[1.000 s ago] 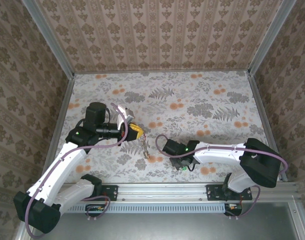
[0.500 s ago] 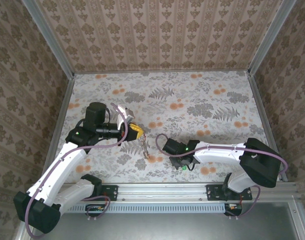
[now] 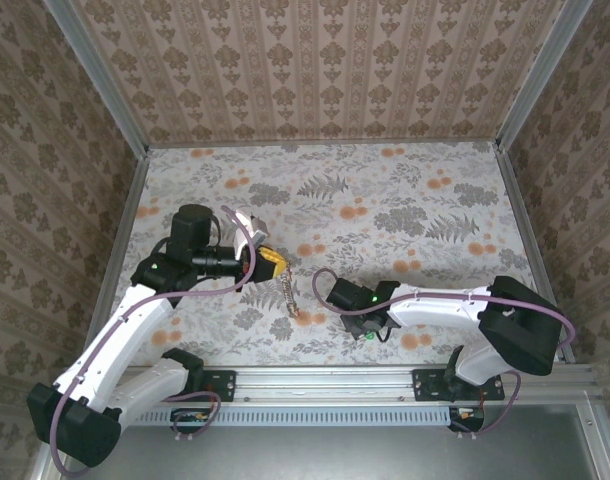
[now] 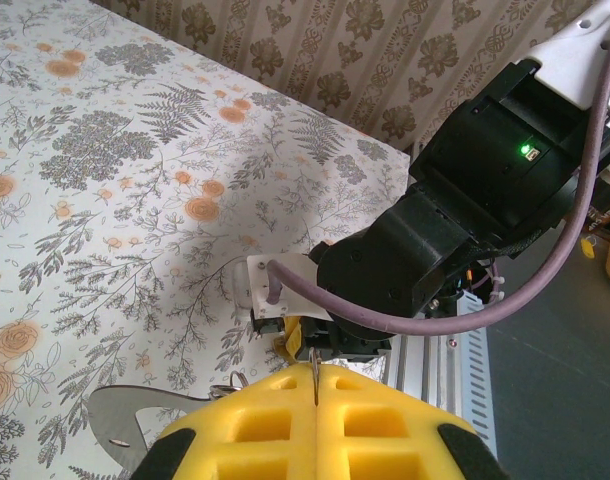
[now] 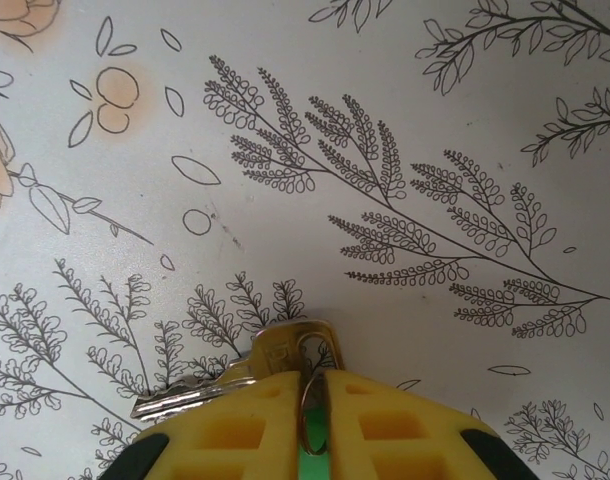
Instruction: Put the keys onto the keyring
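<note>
My left gripper (image 3: pixel 274 262) sits left of centre, yellow fingertips shut on the keyring (image 3: pixel 289 295), whose thin metal length trails down towards the near edge. In the left wrist view the gripper (image 4: pixel 315 374) pinches a thin wire of the keyring (image 4: pixel 314 366) between its pads. My right gripper (image 3: pixel 370 328) is low on the table near the front, with a green spot of a key (image 3: pixel 369 336) under it. In the right wrist view the gripper (image 5: pixel 320 385) is shut on a small ring with green behind it, joined to a metal key (image 5: pixel 280 350) lying flat.
A metal rail (image 3: pixel 325 385) runs along the near edge just on the near side of the right gripper. Patterned walls close the table on three sides. The right arm's black wrist (image 4: pixel 435 230) and purple cable stand close in front of the left gripper. The far half of the floral table (image 3: pixel 385 200) is bare.
Almost nothing differs: the right gripper's fingers have drawn in a touch on the key. The left arm and the keyring hold still.
</note>
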Robot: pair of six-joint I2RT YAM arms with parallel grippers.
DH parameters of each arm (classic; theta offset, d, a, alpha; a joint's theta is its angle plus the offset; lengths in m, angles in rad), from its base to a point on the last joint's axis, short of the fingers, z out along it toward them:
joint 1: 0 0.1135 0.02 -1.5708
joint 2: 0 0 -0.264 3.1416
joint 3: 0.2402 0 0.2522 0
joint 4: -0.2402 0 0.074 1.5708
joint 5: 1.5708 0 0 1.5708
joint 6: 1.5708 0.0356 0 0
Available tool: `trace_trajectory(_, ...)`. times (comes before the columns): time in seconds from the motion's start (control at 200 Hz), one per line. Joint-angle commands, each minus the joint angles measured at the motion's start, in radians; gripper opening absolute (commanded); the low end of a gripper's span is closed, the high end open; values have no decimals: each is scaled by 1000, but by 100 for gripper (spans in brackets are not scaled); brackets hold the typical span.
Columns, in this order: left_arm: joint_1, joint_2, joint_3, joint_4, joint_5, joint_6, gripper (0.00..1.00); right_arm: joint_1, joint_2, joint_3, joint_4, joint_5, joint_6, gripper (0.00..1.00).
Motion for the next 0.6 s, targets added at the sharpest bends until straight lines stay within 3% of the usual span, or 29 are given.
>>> trace_trajectory(0.0, 3, -20, -3, 32, 16, -18, 0, -5, -24, -19, -8, 27, 2, 12)
trace_trajectory(0.165, 3, -16, -3, 35, 17, -18, 0, -4, -78, -33, 5, 24, -22, 5)
trace_trajectory(0.36, 3, 0, 10, 28, 21, -4, 0, 0, -342, -45, -4, -13, -152, 0)
trace_trajectory(0.595, -49, 11, 64, 2, 6, 63, 0, -1, -624, 31, 3, -234, -369, 0)
